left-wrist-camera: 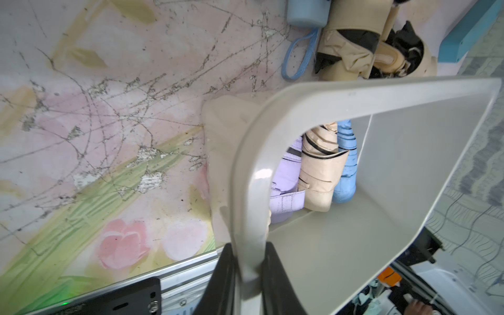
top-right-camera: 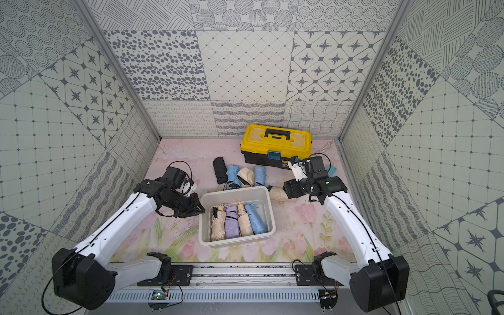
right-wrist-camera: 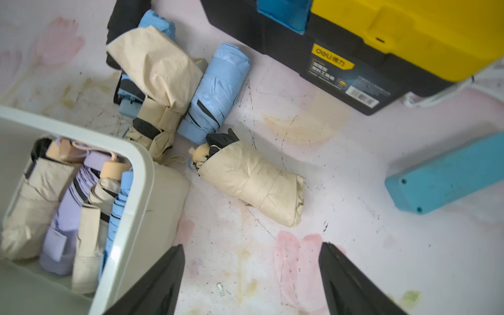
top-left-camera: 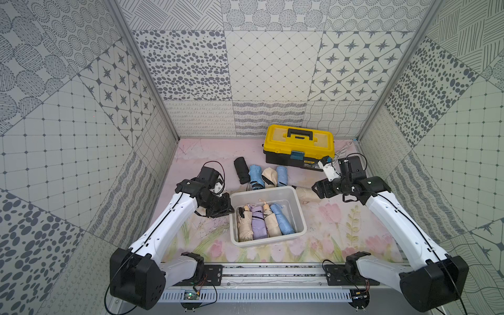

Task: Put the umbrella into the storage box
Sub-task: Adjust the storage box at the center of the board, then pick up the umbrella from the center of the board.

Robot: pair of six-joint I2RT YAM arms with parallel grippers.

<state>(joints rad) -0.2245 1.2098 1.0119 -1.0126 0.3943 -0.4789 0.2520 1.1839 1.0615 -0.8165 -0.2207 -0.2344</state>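
Umbrella: the beige umbrella [right-wrist-camera: 251,185] lies flat on the table [right-wrist-camera: 381,259], just beside the storage box [left-wrist-camera: 381,92], handle end toward it.
Right gripper [right-wrist-camera: 252,245]: nearer, fingers apart; the umbrella is ahead, slanted across my gap.
Left gripper [left-wrist-camera: 249,253]: clamped on the box rim.
Room: I judge the box has space left.

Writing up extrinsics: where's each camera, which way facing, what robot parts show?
Both top views: high over the robot's base end, facing down and forward over the table; left arm, right arm, left gripper, right gripper show.
Left wrist: on the left arm, facing along its fingers, shut on the storage box rim.
Right wrist: on the right arm, facing down between open fingers at the beige umbrella.
Shared: both wrist views show the storage box and stored umbrellas.
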